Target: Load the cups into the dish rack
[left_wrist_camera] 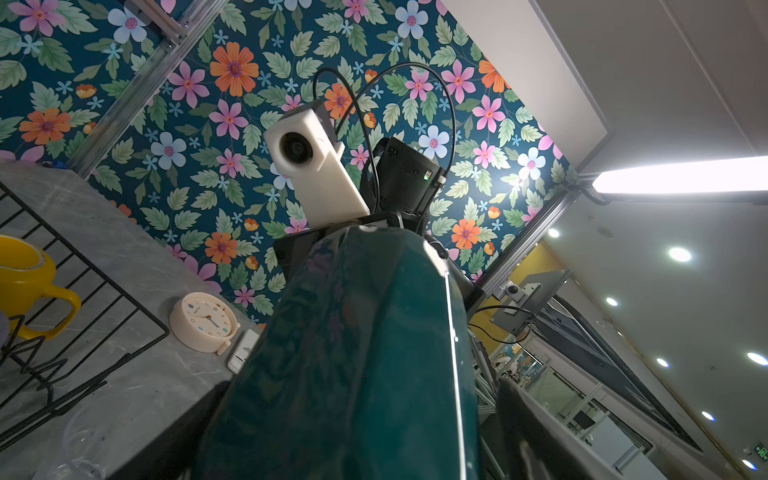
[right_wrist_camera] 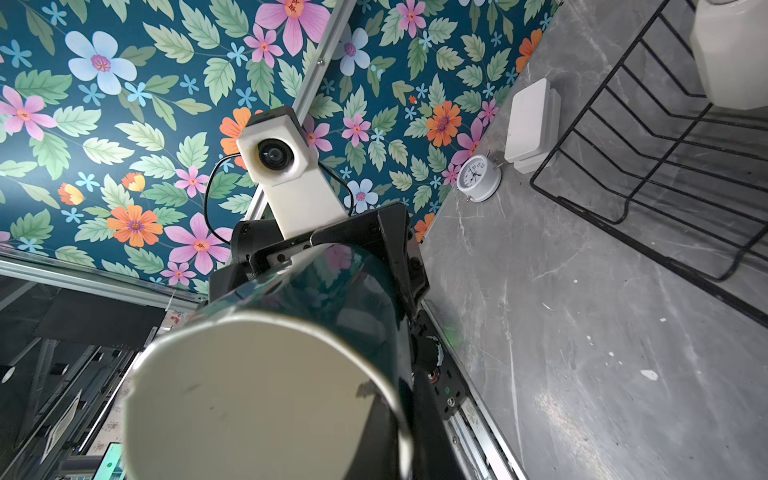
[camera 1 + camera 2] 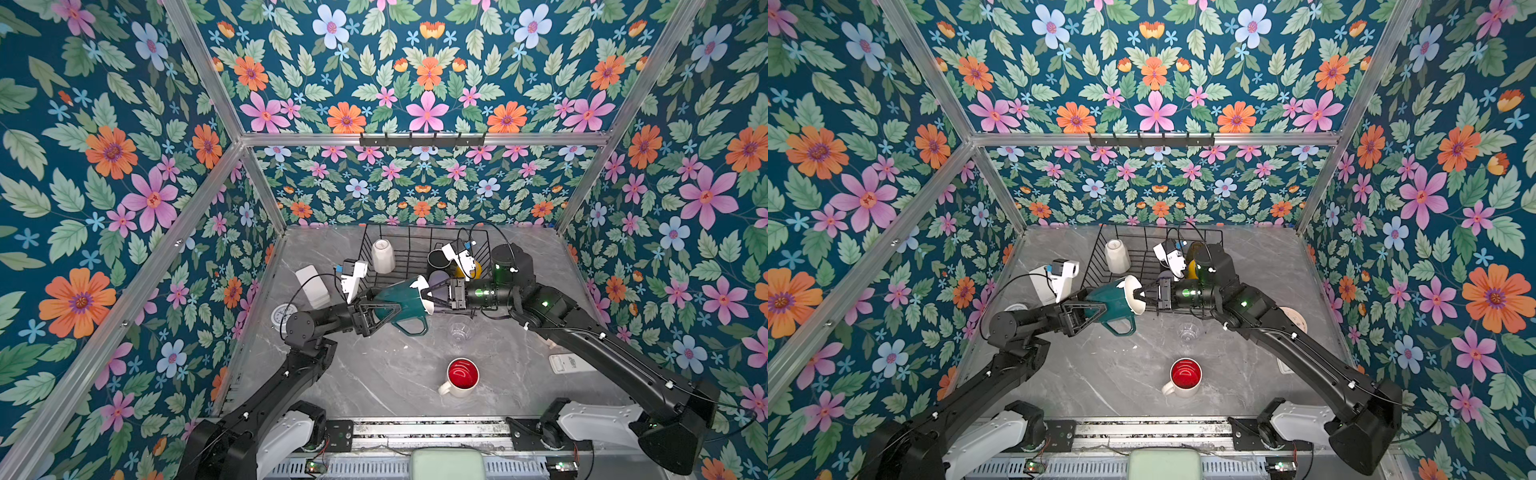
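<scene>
Right gripper [image 3: 429, 297] clamped on dark green mug [image 3: 405, 296] rim; left gripper [image 3: 386, 311] spread wide around base. Long axis level, along dish rack [image 3: 365, 249] near edge.

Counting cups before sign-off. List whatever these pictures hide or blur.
In a top view the right wrist camera covers most of the yellow mug in the dish rack.
In a top view the left arm hides most of the white alarm clock.
Left wrist view: the clear glass is blurred, cut by the edge.
In a top view marks inside the white red-inside mug are too small.
</scene>
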You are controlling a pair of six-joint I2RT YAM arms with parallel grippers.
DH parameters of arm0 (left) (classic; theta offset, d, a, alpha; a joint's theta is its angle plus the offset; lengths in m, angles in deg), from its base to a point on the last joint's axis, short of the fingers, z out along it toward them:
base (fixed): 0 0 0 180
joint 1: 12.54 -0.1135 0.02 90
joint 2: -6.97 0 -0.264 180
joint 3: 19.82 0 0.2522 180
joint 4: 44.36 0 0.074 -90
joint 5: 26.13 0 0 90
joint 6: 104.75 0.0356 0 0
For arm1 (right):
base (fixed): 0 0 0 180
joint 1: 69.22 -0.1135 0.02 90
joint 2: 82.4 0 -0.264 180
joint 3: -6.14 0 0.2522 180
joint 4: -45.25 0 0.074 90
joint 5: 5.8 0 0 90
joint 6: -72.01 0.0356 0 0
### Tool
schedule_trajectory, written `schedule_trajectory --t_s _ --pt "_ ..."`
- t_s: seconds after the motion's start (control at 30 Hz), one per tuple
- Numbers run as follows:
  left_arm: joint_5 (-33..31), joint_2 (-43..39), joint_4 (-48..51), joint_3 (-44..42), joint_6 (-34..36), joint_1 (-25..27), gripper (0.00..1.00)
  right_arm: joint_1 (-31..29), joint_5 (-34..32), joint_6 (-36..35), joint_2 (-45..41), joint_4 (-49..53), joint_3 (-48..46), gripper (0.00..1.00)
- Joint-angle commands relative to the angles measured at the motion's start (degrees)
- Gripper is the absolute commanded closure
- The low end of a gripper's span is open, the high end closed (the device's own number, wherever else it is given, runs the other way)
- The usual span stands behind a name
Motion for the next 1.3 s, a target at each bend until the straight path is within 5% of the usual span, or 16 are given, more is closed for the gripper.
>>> schedule_trajectory --t_s 0.0,0.5,0.9,1.17,1.27 --pt "1.4 0.3 -5.8 0.1 -1.7 0.0 0.03 -0.1 1.3 1.2 0.5 -6.8 0.3 1.0" --pt "2.6 0.8 -10.5 -0.6 -4.6 0.0 0.11 -0.6 2.7 2.2 3.8 -10.0 1.3 1.0" --pt "3.6 1.3 -11.1 -0.1 -5.2 0.0 0.46 -0.6 2.3 2.1 4.4 -10.0 1.1 1.0" --pt "3.7 1.5 -10.9 0.9 -5.6 0.0 0.95 -0.6 0.4 2.2 4.2 -7.7 1.4 1.0" --pt "3.6 1.9 -10.2 1.6 -5.9 0.0 1.0 -0.5 -0.5 2.0 3.4 -6.5 1.4 1.0"
